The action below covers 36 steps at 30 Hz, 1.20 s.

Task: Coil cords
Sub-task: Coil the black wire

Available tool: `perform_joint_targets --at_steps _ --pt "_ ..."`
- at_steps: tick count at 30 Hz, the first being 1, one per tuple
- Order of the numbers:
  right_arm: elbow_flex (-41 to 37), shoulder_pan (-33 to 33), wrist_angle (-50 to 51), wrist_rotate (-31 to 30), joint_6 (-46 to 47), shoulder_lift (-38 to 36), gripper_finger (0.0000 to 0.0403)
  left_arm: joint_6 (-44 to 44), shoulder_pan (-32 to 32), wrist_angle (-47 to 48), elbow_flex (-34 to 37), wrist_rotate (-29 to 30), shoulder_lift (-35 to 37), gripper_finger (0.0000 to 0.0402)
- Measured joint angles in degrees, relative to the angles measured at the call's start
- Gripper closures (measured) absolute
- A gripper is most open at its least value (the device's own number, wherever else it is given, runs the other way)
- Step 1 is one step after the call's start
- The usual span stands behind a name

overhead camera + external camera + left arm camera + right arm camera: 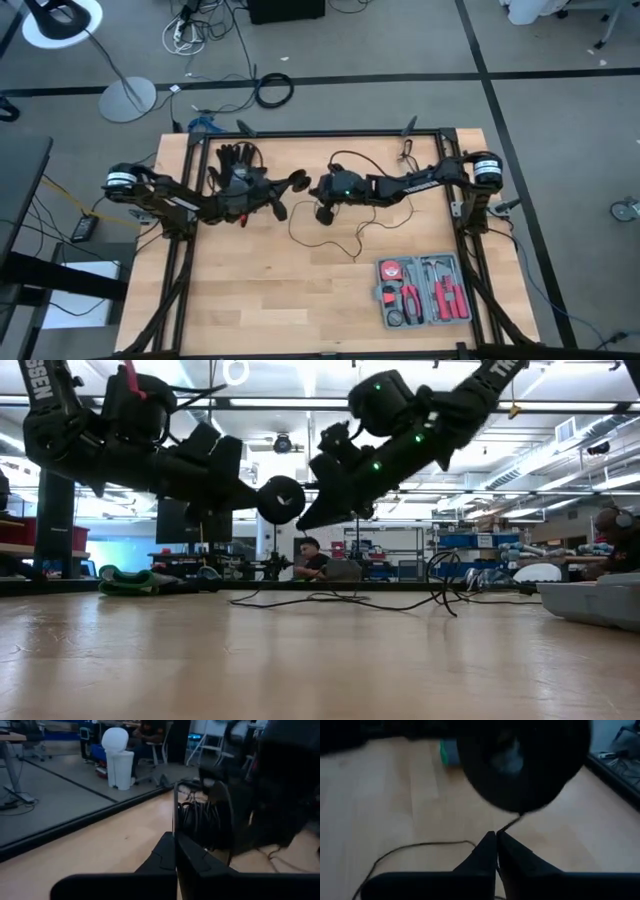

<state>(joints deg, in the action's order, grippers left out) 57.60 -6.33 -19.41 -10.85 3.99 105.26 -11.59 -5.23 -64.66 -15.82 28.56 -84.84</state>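
Observation:
The cord is a thin black wire [345, 243] wound on a round black spool [281, 499]. The spool is in the air over the table's middle, between my two grippers. The rest of the wire lies in loose loops on the wood [340, 600]. My left gripper [290, 186] comes from the left and is shut on the spool, which shows edge-on in its wrist view [175, 810]. My right gripper [318, 192] comes from the right and is shut on the wire just below the spool [520, 765]. My left gripper pinches the spool's rim [175, 831] between its two fingers, coming level from the table's left. The spool stands on edge, lifted clear of the table. My right gripper pinches the wire [509, 823] a short way from where it leaves the spool. Its fingers come from the table's right, slanting down. That short stretch of wire runs straight from the fingertips to the spool.
A black glove [236, 162] lies at the far left behind my left arm. An open grey tool case [425, 290] with red-handled tools sits at the near right. A small clip [407, 151] lies by the far edge. There is bare wood toward the near edge.

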Motion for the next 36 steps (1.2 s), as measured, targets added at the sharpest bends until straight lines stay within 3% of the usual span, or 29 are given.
perform_joint_targets --at_steps 9,14,18,22,26,30,36 --pt "-6.0 0.2 -1.4 0.2 2.4 -2.5 0.0357 -0.5 0.1 -3.0 0.1 1.8 0.2 0.0401" --pt "-11.0 0.4 -0.1 0.1 2.5 -10.5 0.0359 -0.5 0.1 -3.3 0.1 2.8 0.2 0.0401" --pt "-17.8 0.4 -0.4 -3.4 2.4 -18.8 0.0367 0.7 0.0 -3.8 0.2 3.1 0.2 0.0401" --pt "-24.6 0.2 -6.1 -5.6 3.2 -22.3 0.0371 1.2 0.1 -4.7 0.2 3.6 0.2 0.0401" --pt "-28.1 0.3 -19.2 -5.6 3.4 -17.5 0.0368 3.7 0.0 -6.6 0.2 4.4 0.2 0.0401" --pt "-26.5 -0.1 -29.0 -5.6 -0.2 -8.3 0.0364 4.4 0.0 -8.7 0.1 5.3 0.2 0.0401" --pt "-19.5 -1.4 -32.2 -6.8 -5.0 2.1 0.0351 5.6 0.0 -9.4 0.1 6.1 0.2 0.0401"
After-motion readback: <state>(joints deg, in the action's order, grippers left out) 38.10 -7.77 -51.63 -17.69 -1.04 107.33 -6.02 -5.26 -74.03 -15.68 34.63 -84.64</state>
